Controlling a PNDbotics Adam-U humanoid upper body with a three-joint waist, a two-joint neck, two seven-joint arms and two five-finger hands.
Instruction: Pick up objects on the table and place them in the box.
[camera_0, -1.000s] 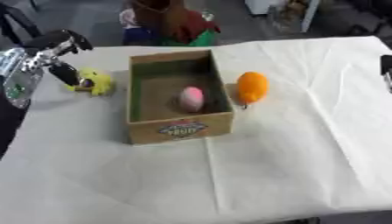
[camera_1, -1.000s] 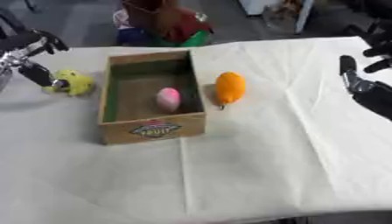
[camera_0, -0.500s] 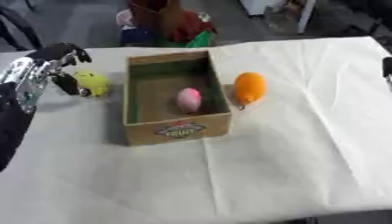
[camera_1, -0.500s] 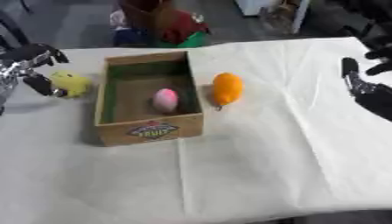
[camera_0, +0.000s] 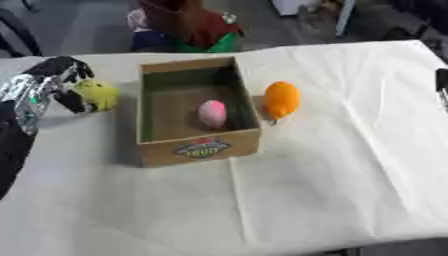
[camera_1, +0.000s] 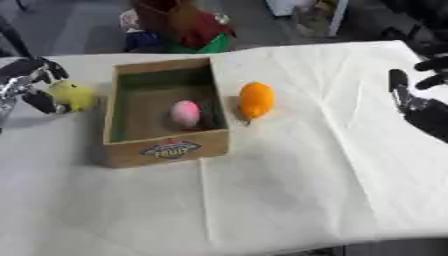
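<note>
An open cardboard box (camera_0: 199, 146) stands at the middle of the table with a pink object (camera_0: 212, 112) lying inside it. An orange object (camera_0: 282, 99) lies just right of the box, close to its wall. A yellow object (camera_0: 98, 94) sits left of the box. My left hand (camera_0: 54, 84) is right against the yellow object's left side, fingers arched above it and thumb below, spread and not closed on it. My right hand (camera_1: 413, 100) is held open above the table at the right edge, fingers up, far from the objects.
A white cloth (camera_0: 332, 165) covers the table. Beyond the far edge behind the box stands a brown, red and green heap (camera_0: 188, 27). Bare cloth stretches in front of the box and to its right.
My left hand has come down and in toward the yellow object and now brackets it. The view has shifted slightly. The right hand, box, pink and orange objects stay put.
</note>
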